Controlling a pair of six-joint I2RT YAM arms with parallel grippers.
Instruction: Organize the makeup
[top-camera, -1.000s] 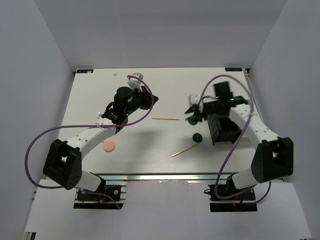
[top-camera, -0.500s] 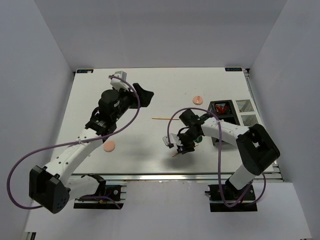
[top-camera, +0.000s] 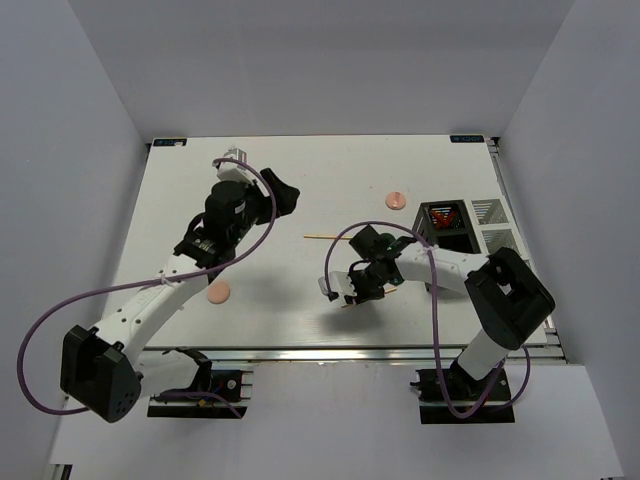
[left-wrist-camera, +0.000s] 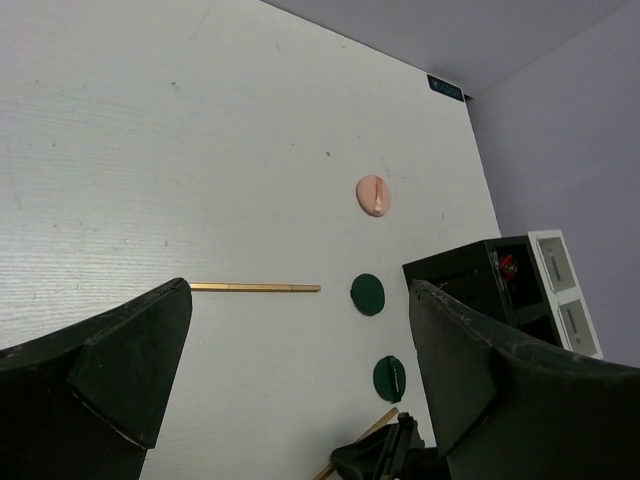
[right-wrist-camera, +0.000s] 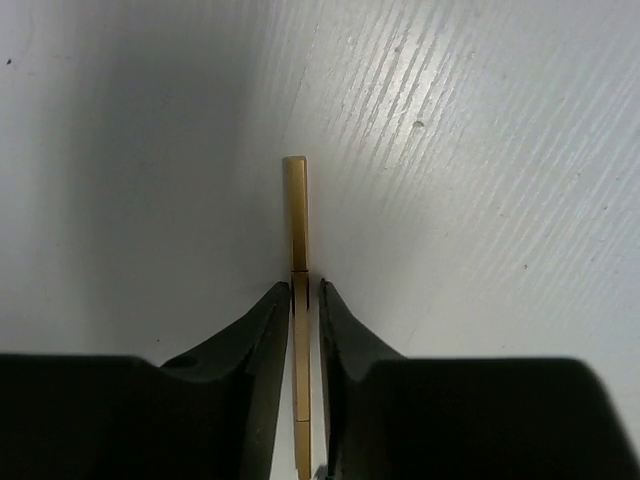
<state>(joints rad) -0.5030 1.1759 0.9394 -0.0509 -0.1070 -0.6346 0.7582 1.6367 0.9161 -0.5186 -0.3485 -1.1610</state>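
Observation:
A thin tan stick (right-wrist-camera: 296, 200) lies on the white table between the fingers of my right gripper (right-wrist-camera: 305, 290). The jaws stand narrow around it, the left finger against it and a thin gap at the right one. My left gripper (left-wrist-camera: 300, 300) hangs wide open and empty above the table's far left (top-camera: 285, 190). A second tan stick (top-camera: 330, 237) lies mid-table. Two dark green discs (left-wrist-camera: 367, 294) (left-wrist-camera: 389, 378) and a peach-pink disc (left-wrist-camera: 373, 195) show to the right of the left gripper. Another pink disc (top-camera: 218, 292) sits near the left arm.
The black-and-white compartment box (top-camera: 445, 215) stands at the right edge, something red inside one black cell. The right arm's purple cable loops over the table beside it. Grey walls close in the table on three sides.
My right arm swung from the box to the near tan stick and narrowed its jaws around it. My left gripper opened wide and shifted slightly left.

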